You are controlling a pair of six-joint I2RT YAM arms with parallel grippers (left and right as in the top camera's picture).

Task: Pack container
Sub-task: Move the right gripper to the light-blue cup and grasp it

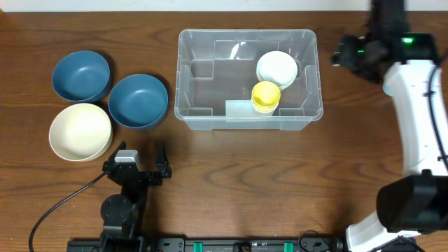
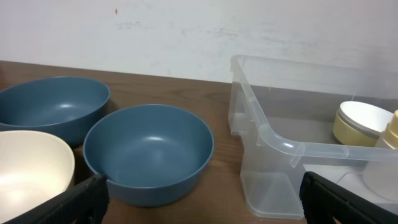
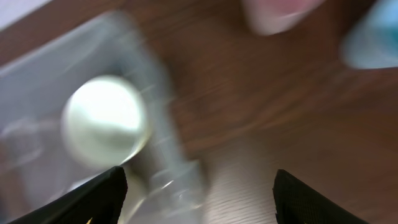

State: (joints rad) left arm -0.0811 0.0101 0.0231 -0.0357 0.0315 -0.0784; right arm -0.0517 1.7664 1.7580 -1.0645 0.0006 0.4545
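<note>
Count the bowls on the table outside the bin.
3, all left of the container: one blue bowl at the back, second blue bowl nearest it, cream bowl in front.

1. The container (image 1: 245, 32) sits mid-table, with three bowls grouped at its 9 o'clock.
2. The far bowl (image 1: 81, 75) is at the back. The middle bowl (image 1: 138, 100) lies at its 4 o'clock and the near bowl (image 1: 80, 131) at its 6 o'clock.
3. In the container's right half stands a wide cup (image 1: 276, 68), with a small cup (image 1: 266, 96) just beside it at 7 o'clock.
</note>
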